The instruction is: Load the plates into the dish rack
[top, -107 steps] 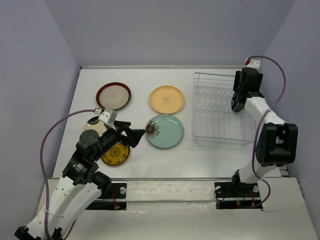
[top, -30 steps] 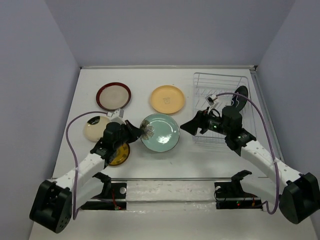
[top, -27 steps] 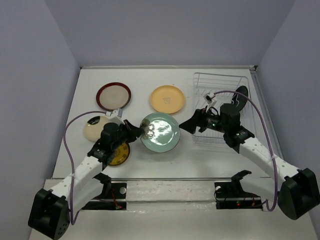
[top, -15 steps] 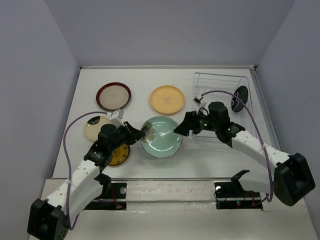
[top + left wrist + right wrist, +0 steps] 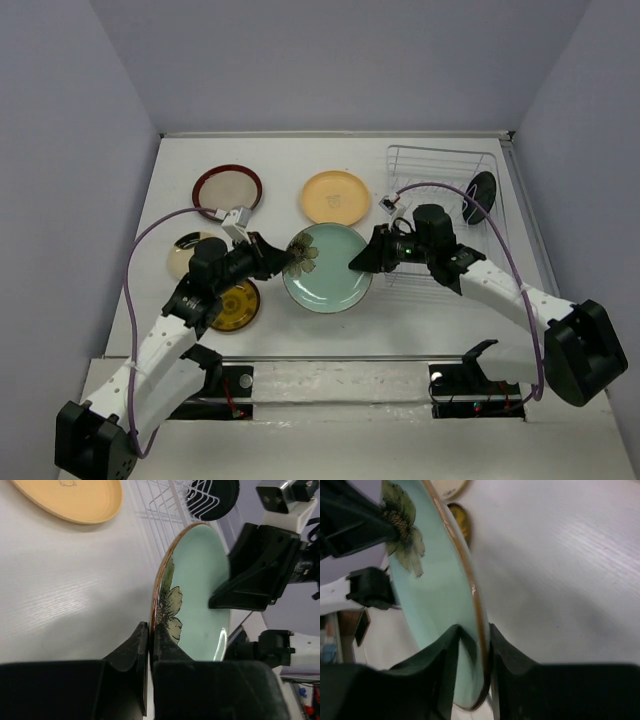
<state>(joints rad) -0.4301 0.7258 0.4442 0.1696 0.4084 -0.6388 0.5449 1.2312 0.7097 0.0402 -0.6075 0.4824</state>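
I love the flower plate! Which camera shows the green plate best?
The top external view: the whole round teal plate shows there, flower and all. The left wrist view sees it nearly edge-on, rim pinched in the jaws. The right wrist view catches only a slanted slice of rim and flower.

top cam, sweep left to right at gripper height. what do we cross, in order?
black-and-cream plate → left gripper → pale teal flower plate → right gripper → white wire dish rack. The amber plate is left out: it lies below the sweep in the picture.
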